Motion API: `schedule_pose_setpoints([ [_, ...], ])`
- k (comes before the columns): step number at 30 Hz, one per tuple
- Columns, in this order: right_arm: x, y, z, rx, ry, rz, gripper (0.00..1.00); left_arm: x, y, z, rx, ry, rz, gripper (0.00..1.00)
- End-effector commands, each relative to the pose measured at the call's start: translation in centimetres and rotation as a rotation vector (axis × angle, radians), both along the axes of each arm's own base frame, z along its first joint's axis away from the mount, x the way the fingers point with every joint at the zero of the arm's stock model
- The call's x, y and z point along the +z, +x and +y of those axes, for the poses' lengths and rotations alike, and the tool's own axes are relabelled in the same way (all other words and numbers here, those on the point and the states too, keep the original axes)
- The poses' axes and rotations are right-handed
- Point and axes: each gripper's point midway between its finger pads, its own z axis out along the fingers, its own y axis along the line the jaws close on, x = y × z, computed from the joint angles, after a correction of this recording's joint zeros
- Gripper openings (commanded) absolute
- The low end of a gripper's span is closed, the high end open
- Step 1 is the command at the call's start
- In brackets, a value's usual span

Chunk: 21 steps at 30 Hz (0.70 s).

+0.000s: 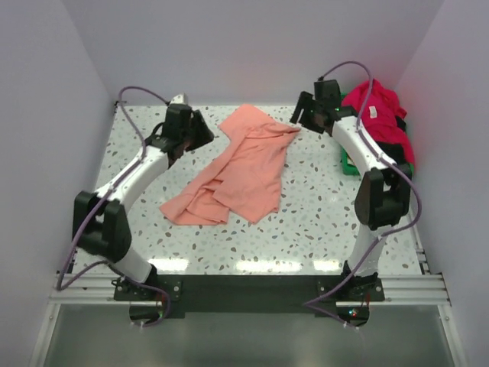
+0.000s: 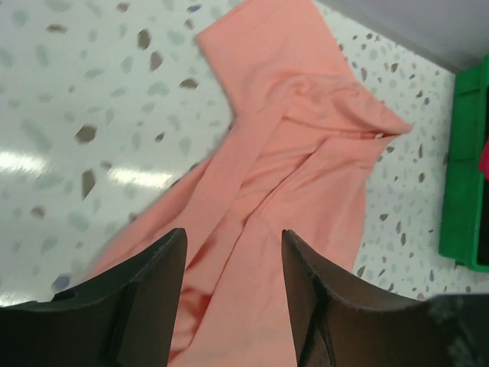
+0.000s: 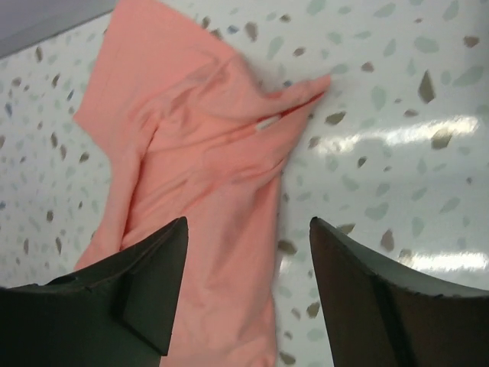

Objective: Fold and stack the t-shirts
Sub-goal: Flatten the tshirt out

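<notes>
I see the salmon-pink t-shirt (image 1: pixel 237 164) lying rumpled mid-frame on the tabletop (image 1: pixel 306 222), running from upper centre down toward lower left. My left jaws hang spread just left of its top end, gripping nothing. The right jaws (equally wide apart) hover empty just right of it. The crimson t-shirt (image 1: pixel 378 115) is heaped over the green bin (image 1: pixel 345 162) at upper right.

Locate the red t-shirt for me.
In the top view, the red t-shirt sits at the far right, heaped over the green bin, well right of the salmon-pink t-shirt.
</notes>
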Motion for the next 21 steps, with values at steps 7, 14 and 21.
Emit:
schedule_pose_setpoints([
  [7,1.8,-13.0,18.0,0.402,-0.182,-0.199,0.67,-6.2,-12.4,6.3,0.268,-0.042,0.077,0.48],
  [14,-4.6,-16.5,25.8,0.591,-0.326,-0.149,0.63,-11.9,-16.1,7.3,0.294,-0.042,0.183,0.44],
  [21,-7.4,-18.8,29.1,0.659,-0.397,-0.139,0.62,-14.0,-16.8,7.8,0.323,-0.012,0.236,0.44],
])
